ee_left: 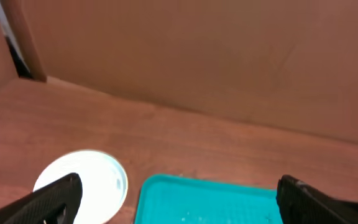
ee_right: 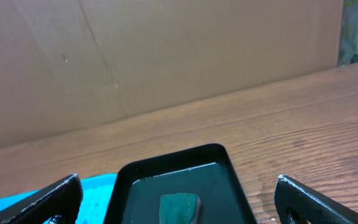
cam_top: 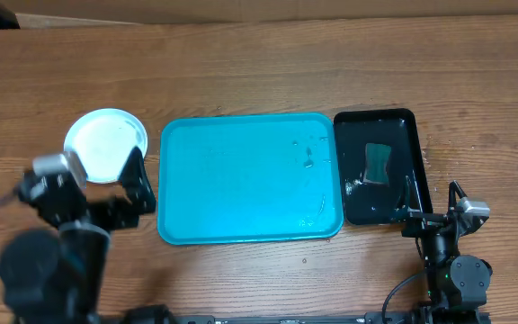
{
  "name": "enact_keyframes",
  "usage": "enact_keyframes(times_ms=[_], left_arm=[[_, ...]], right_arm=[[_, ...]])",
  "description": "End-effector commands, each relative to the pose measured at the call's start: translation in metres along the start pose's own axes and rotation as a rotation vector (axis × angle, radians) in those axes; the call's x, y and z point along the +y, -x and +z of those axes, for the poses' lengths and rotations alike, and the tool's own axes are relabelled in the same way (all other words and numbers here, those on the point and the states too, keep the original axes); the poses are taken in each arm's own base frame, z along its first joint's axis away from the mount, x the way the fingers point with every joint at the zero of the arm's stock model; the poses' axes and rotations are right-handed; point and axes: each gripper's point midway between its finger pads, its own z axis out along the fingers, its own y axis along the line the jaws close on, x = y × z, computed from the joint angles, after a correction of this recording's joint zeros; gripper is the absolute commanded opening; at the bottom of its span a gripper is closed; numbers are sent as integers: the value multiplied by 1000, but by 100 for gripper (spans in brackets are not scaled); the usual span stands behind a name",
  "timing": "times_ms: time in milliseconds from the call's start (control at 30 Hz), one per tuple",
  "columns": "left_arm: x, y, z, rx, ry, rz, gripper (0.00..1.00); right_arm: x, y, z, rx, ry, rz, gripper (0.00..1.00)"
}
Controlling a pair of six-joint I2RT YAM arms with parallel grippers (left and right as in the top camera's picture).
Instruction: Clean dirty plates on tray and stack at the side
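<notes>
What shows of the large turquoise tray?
The large turquoise-blue rectangular plastic tray, with rounded corners and raised rim, lies flat on the wooden table, long side left to right. It holds no plates, only wet-looking streaks and specks near its right end. A smaller glossy black rectangular tray sits close against its right edge; a white round plate lies apart to its left.
</notes>
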Motion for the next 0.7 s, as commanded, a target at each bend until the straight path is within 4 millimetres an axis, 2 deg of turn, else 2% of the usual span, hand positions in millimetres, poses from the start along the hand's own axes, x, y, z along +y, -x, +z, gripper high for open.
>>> enact_keyframes(times_ms=[0, 167, 333, 467, 667], left_arm=[[4, -9, -19, -131, -9, -13, 100], [-1, -2, -47, -413, -78, -4, 100], [-2, -1, -57, -602, -129, -7, 100], [0, -8, -46, -645, -158, -53, 100], [8, -34, -22, -616, -161, -88, 100]], right_arm=[[0, 0, 0, -9, 5, -7, 100], [0, 0, 0, -9, 5, -7, 100], [0, 0, 0, -9, 5, -7, 100], [0, 0, 0, -9, 5, -7, 100], [0, 0, 0, -9, 5, -7, 100]])
